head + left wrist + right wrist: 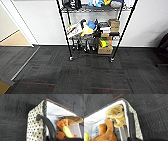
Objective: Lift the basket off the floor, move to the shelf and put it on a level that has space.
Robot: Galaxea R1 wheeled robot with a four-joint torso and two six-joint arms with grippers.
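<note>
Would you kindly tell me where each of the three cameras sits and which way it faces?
Head view: high on the robot, facing forward and down at the shelf on the floor.
Left wrist view: on the left arm, looking down one end of the basket with its loop handle.
Right wrist view: on the right arm, over the basket's other end.
Both wrist views share the basket and its plush toys.

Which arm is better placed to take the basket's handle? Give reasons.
Left, probably: the dark loop handle of the basket arches close to its wrist camera. The right wrist is close to the opposite wall too.
</note>
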